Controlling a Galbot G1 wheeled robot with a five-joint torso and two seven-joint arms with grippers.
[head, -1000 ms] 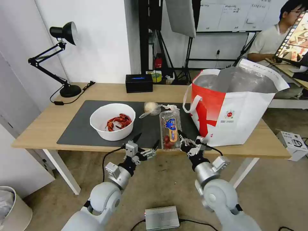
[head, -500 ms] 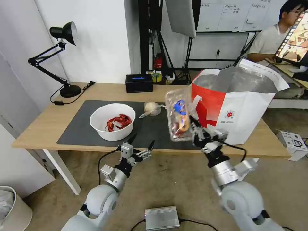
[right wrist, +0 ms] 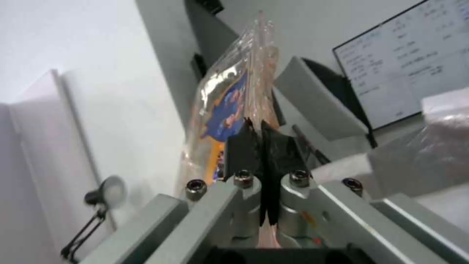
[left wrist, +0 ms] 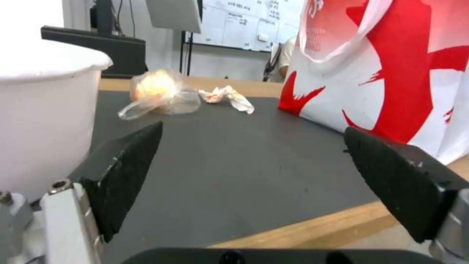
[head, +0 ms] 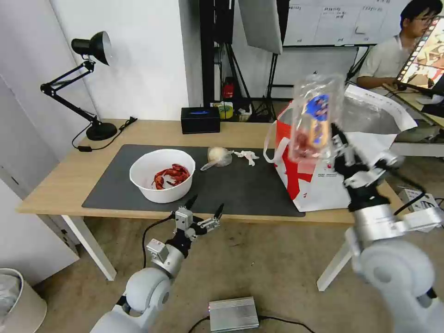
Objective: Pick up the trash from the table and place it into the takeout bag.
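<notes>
Head view, right claw: The right gripper (head: 340, 138) is up high, by the top of the takeout bag (head: 333, 175). It is clenched on the edge of the plastic tray (head: 314, 118).
Head view, tray: The clear tray stands almost upright in the air, in front of the bag's open top. It is not inside the bag yet.
Head view, left claw: The left gripper (head: 203, 213) hangs low, just in front of the near edge of the table (head: 60, 178). Its two fingers are spread apart and hold nothing.
Head view, trash on the table: The white bowl (head: 162, 175) with red shells sits on the dark mat (head: 249, 189). The little clear bag (head: 218, 156) and the tissue (head: 246, 156) lie to the right of it, close together.
Left wrist view: The two black fingers (left wrist: 126, 172) are wide apart. Past them lie the clear bag (left wrist: 159, 93) and the tissue (left wrist: 227, 98) on the mat (left wrist: 229, 161). The bowl (left wrist: 41, 110) is close at one side and the red and white bag (left wrist: 391, 69) at the other.
Right wrist view: The black fingers (right wrist: 242, 148) pinch the thin edge of the tray (right wrist: 229, 106) tight.
How far along: One piece looks close to going in. The bowl, the clear bag and the tissue are left to do.
</notes>
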